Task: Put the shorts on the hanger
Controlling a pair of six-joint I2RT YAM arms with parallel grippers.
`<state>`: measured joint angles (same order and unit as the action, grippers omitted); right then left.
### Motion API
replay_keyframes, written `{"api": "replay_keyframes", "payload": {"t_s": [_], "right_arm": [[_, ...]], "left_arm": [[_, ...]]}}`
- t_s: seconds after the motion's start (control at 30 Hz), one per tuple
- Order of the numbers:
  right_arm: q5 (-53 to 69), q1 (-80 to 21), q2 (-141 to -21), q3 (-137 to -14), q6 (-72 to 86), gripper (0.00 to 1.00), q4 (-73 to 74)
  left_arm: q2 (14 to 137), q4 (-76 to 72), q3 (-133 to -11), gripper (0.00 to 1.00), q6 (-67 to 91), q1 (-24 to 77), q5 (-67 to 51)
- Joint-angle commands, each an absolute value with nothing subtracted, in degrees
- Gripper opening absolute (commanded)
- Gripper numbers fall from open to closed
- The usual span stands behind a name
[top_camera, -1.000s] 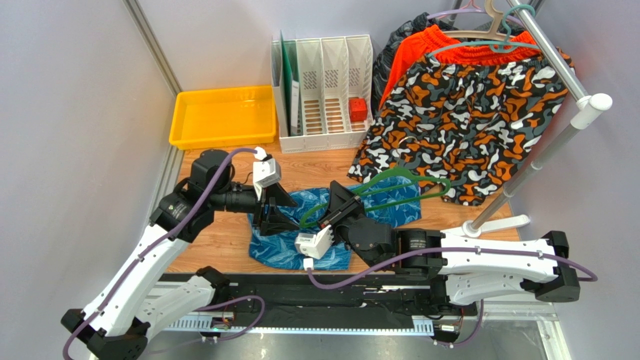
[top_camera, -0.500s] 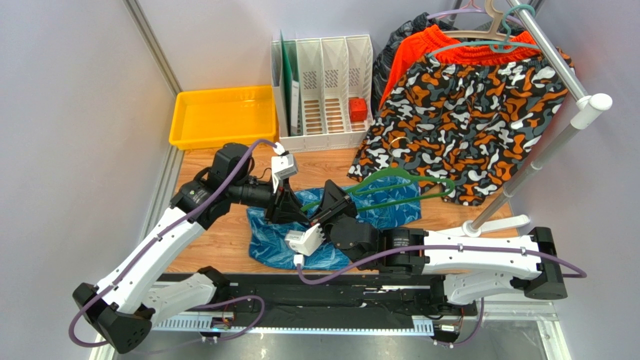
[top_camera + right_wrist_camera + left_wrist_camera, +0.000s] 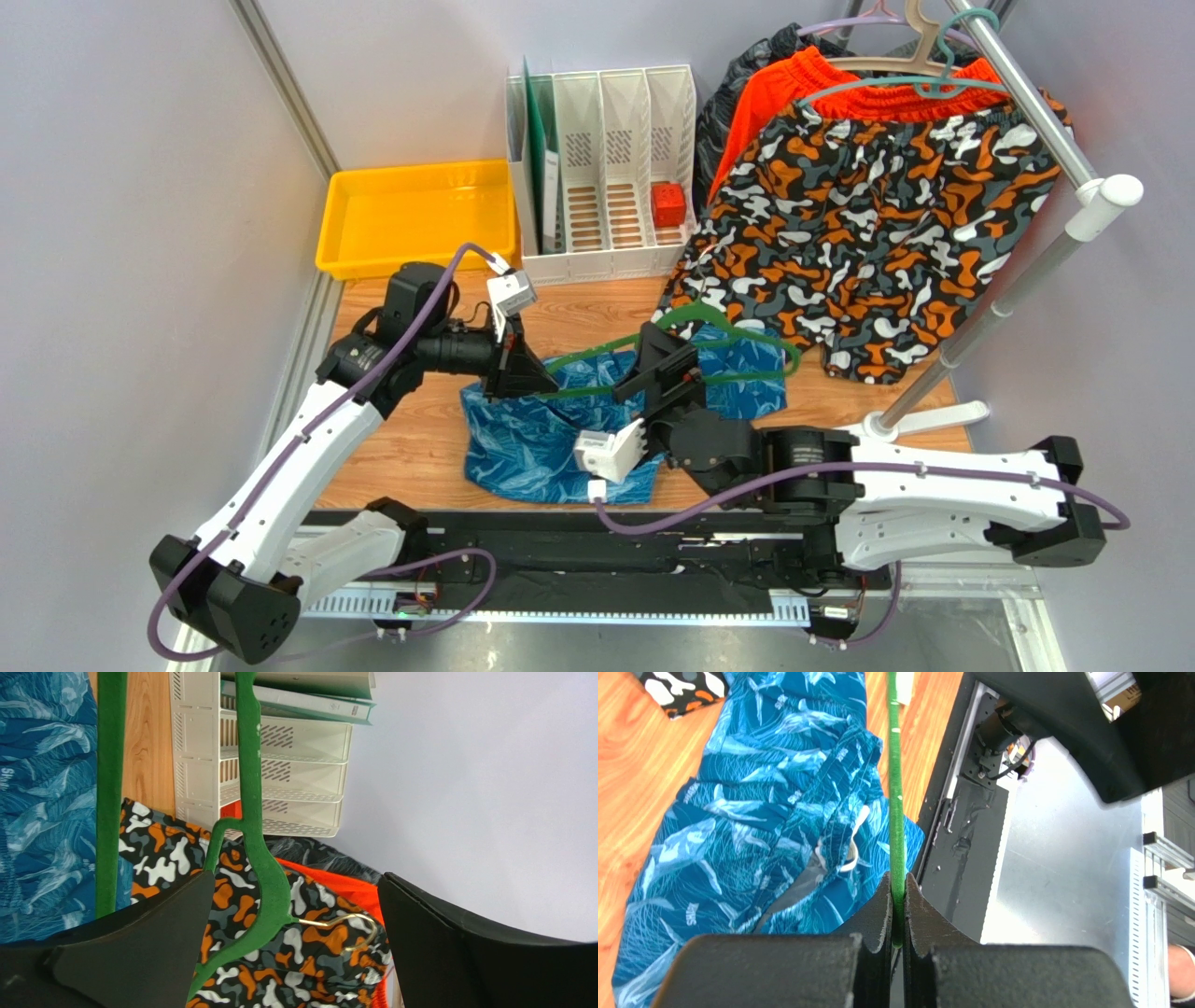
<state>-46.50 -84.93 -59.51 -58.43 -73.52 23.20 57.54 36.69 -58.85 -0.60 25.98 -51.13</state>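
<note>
The blue leaf-print shorts (image 3: 554, 445) lie flat on the wooden table, the white drawstring showing in the left wrist view (image 3: 847, 855). The green hanger (image 3: 730, 333) hangs above them. My left gripper (image 3: 535, 375) is shut on the hanger's left end, the thin green bar (image 3: 896, 805) pinched between its jaws (image 3: 898, 913). My right gripper (image 3: 668, 361) is open at the hanger's middle. In the right wrist view the hanger's shoulder (image 3: 261, 861) and gold hook (image 3: 354, 922) pass between the wide-apart fingers (image 3: 140, 952), near the left one, with no grip.
Orange-grey camouflage shorts (image 3: 870, 231) and orange shorts (image 3: 807, 84) hang from a rail (image 3: 1045, 119) at the right, its base (image 3: 933, 416) on the table. A white file rack (image 3: 606, 175) and a yellow tray (image 3: 417, 217) stand at the back.
My left gripper closed on the hanger's left end and drew back left. My right gripper let go of the hanger and opened wide. The hanger shifted left.
</note>
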Motion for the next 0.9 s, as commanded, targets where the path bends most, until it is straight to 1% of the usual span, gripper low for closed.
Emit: {"api": "replay_keyframes", "payload": {"t_s": [0.0, 0.03, 0.07, 0.1, 0.13, 0.17, 0.2, 0.23, 0.27, 0.3, 0.37, 0.4, 0.43, 0.5, 0.53, 0.6, 0.8, 0.87], "right_arm": [[-44.5, -83.2, -54.0, -60.9, -63.2, 0.95, 30.8], [-43.4, -82.4, -53.2, -61.7, -60.6, 0.99, 32.6], [-42.3, -80.0, -52.2, -62.3, -57.7, 1.00, 35.0], [-37.8, -78.1, -50.0, -64.5, -49.6, 1.00, 37.6], [-34.2, -72.8, -49.1, -65.6, -45.5, 1.00, 44.0], [-26.2, -69.6, -47.9, -66.4, -38.0, 1.00, 45.9], [-21.1, -66.2, -45.1, -67.1, -35.2, 1.00, 47.4], [-16.5, -60.4, -43.1, -66.9, -33.0, 1.00, 48.7], [-8.8, -58.5, -41.3, -66.7, -28.7, 1.00, 48.7], [-3.7, -56.5, -37.2, -66.4, -25.5, 1.00, 48.4], [-0.9, -55.6, -36.0, -66.5, -22.8, 0.99, 48.8], [2.4, -53.6, -35.7, -67.1, -21.6, 0.98, 50.3], [5.2, -52.5, -35.3, -67.1, -20.7, 0.95, 51.0], [6.8, -50.5, -33.5, -65.6, -16.7, 0.94, 52.6], [18.0, -47.8, -30.4, -62.7, -11.5, 0.92, 53.9], [24.0, -44.1, -28.6, -60.1, -7.3, 0.92, 53.0], [27.3, -42.8, -30.5, -59.2, -7.3, 0.84, 49.1], [27.9, -42.8, -32.0, -59.4, -7.6, 0.75, 47.6]], "left_arm": [[55.2, 36.7, -59.1, 0.00, -4.4, 22.7, -55.5], [55.1, 37.3, -59.1, 0.00, -5.1, 21.6, -57.5], [54.9, 38.6, -59.2, 0.00, -6.1, 20.8, -58.4], [54.4, 39.5, -59.4, 0.00, -9.0, 20.1, -58.8], [54.1, 41.9, -59.7, 0.00, -10.9, 20.0, -60.1], [53.4, 43.4, -59.9, 0.00, -15.6, 20.0, -60.7], [52.8, 44.5, -60.0, 0.00, -17.4, 20.0, -61.5], [52.5, 46.8, -60.2, 0.00, -19.2, 20.0, -61.7], [51.9, 47.6, -60.2, 0.00, -22.0, 20.0, -61.7], [51.6, 49.5, -60.3, 0.00, -24.6, 20.0, -61.9], [51.8, 51.1, -60.6, 0.00, -26.5, 20.0, -62.0], [51.9, 52.6, -60.8, 0.00, -28.5, 20.0, -62.3], [52.0, 53.7, -61.1, 0.00, -30.0, 20.0, -62.9], [52.1, 57.0, -62.0, 0.00, -34.4, 20.0, -64.1], [51.9, 58.7, -62.1, 0.00, -37.1, 20.0, -64.5], [51.9, 58.7, -62.0, 0.00, -37.7, 20.0, -64.9], [53.2, 62.8, -63.0, 0.00, -42.8, 20.0, -68.0], [53.6, 64.7, -63.3, 0.00, -44.4, 20.0, -68.9]]}}
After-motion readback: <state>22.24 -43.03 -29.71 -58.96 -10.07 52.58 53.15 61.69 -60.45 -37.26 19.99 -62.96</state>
